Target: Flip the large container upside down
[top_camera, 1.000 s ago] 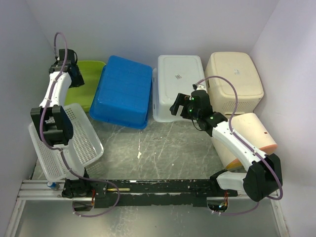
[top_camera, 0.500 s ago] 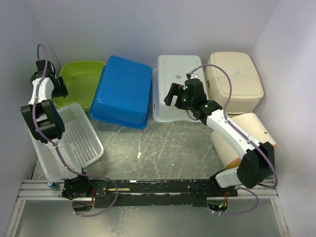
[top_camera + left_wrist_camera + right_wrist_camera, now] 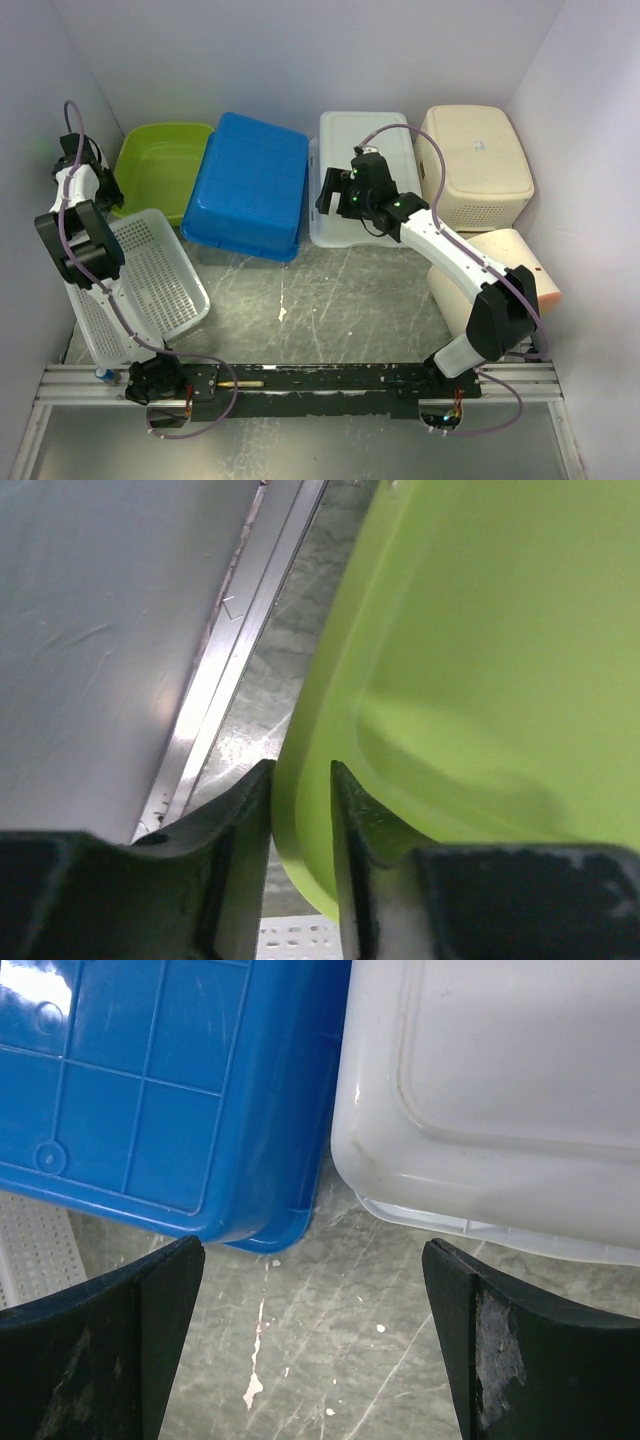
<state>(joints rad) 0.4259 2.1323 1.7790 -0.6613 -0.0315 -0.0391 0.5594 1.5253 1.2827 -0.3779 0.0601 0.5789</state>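
Green container (image 3: 165, 160) upright, mouth up; left gripper (image 3: 300, 772) is closing around its rim; right gripper (image 3: 312, 1250) apart.

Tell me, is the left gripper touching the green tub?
Touching. In the left wrist view the left gripper straddles the rim of the green tub, one finger against it and a gap still showing at the other.

Pale lilac walls (image 3: 300, 60) enclose a grey marbled tabletop (image 3: 330, 300).
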